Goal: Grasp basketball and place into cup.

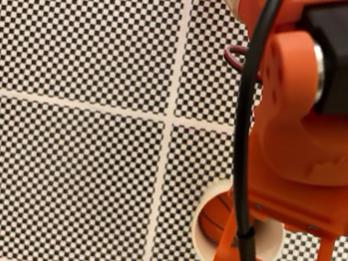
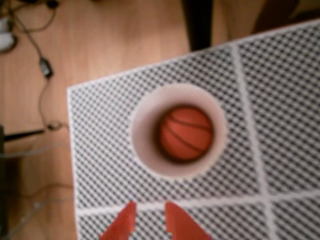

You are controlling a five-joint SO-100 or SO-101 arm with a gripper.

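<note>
The basketball (image 2: 186, 132), orange-red with thin black seams, lies at the bottom of the cream-white cup (image 2: 145, 145), which stands upright on the checkered mat. In the wrist view my gripper (image 2: 149, 206) hangs above the mat just on the near side of the cup, its two orange fingertips (image 2: 125, 222) apart with nothing between them. In the fixed view the orange arm (image 1: 304, 144) covers most of the cup (image 1: 211, 196). A slice of the basketball (image 1: 214, 218) shows inside the rim.
A black-and-white checkered mat (image 1: 55, 171) with pale dividing lines covers the work surface. In the wrist view its edge (image 2: 72, 150) meets a wooden floor (image 2: 115, 40) with cables (image 2: 44, 65) to the left. A black cable (image 1: 246, 115) runs down along the arm.
</note>
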